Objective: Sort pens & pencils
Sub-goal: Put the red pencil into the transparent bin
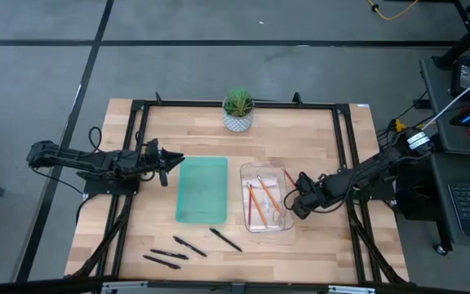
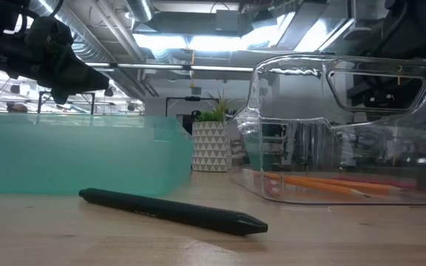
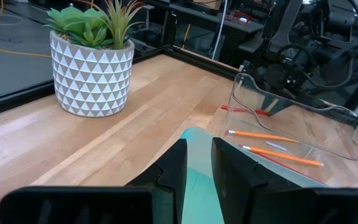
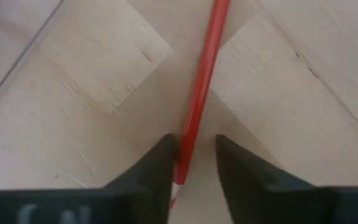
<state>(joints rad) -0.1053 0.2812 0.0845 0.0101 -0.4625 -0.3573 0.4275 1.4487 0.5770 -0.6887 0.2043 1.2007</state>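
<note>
The wooden tabletop [image 1: 161, 118] carried everything, framed by black rails. On it, near the middle, lay a teal tray [image 1: 202, 189], and just beside it on the right arm's side stood a clear plastic bin [image 1: 265, 198].

The left arm reached in from its side, and its hand [image 1: 165, 166] hung just off the teal tray's edge, away from every stick. In the left wrist view its fingers [image 3: 169, 174] stood a narrow gap apart with nothing between them, so it was released.

The right arm came in from the opposite side, and its hand [image 1: 293, 204] sat low at the clear bin's outer edge. The right wrist view showed its two fingers [image 4: 157, 165] straddling a red pencil [image 4: 199, 99] that lay on the wood; they had not yet clenched on it and merely stood on either side.

A small potted plant [image 1: 237, 110] in a white patterned pot stood at the far edge, well apart from both trays.

Two orange pencils [image 1: 261, 196] lay inside the clear bin, while the red one [image 1: 289, 178] lay just outside its wall beside the right hand. The four black pens [image 1: 190, 246] lay on bare wood near the front edge, in front of the teal tray, none of them inside it.
</note>
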